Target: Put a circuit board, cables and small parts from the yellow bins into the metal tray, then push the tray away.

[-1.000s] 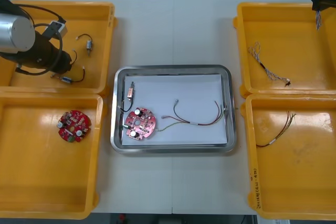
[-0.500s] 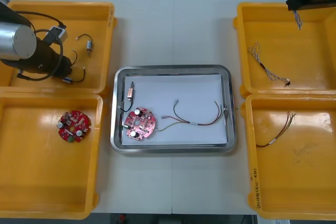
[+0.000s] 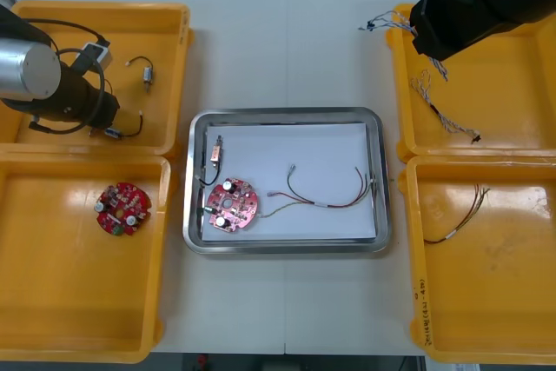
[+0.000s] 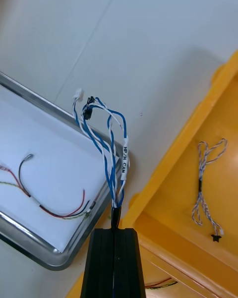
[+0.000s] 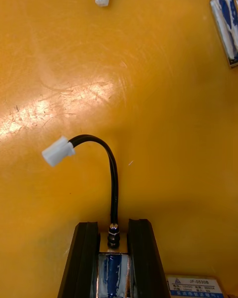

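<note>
Your right gripper (image 4: 115,230) pinches the twisted blue and white cable (image 4: 111,149) by its middle, so its loops stay free over the table just beside the metal tray (image 4: 39,256), which I judge makes it easy to lay in. Your left gripper (image 5: 113,226) clamps a small metal part (image 5: 113,273) low in its yellow bin (image 5: 148,80).

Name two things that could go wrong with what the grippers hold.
1. The right gripper pinches the blue and white cable by its middle; it may slip out, or its loose loops may snag the right bin's wall or the tray's rim.
2. The left gripper is shut on a small metal part in the left bin; the part's black lead sticks out free and may hook a neighbouring part.
</note>
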